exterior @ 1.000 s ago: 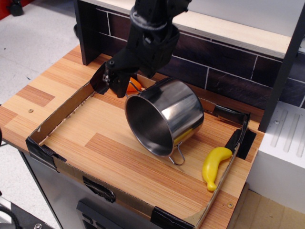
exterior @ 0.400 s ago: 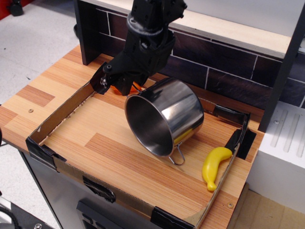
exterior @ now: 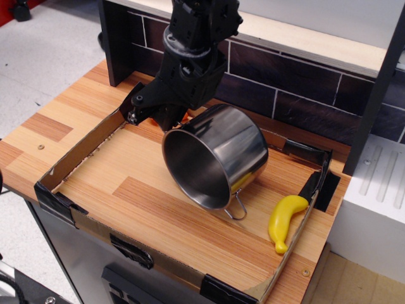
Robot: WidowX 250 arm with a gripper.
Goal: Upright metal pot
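Observation:
The metal pot [exterior: 218,155] lies on its side in the cardboard tray [exterior: 60,190], with its open mouth facing front-left. One wire loop handle [exterior: 235,209] rests on the wood at its lower rim. My gripper [exterior: 152,114] hangs at the pot's upper-left rim, at the back left of the tray. Its black fingers [exterior: 134,106] are closing at the pot's rim. I cannot tell whether the right finger touches the rim.
A yellow toy banana [exterior: 285,221] lies against the tray's right wall. A sliver of an orange toy carrot [exterior: 185,116] shows behind the gripper. A dark tiled backsplash [exterior: 297,88] stands behind the tray, and a white appliance [exterior: 373,209] is at the right.
The gripper has shifted a little left and down at the pot's upper rim. The pot's mouth has moved slightly left. The banana has not moved.

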